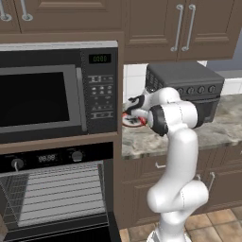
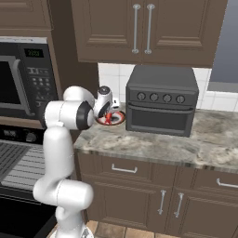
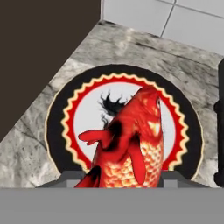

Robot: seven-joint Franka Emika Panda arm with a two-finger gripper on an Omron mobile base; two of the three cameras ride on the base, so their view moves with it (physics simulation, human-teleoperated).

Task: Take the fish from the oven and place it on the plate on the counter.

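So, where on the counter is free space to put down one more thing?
Bare counter runs along the front edge, before the toaster oven, and continues right of it. The left corner is crowded: the plate sits there, with the gripper and fish above it.

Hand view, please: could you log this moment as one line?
stage: placing | pincer: shut on fish | fish: over plate | plate: on counter

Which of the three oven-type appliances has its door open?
The built-in wall oven below the microwave: its wire racks are exposed. The microwave and the dark toaster oven on the counter are both closed.
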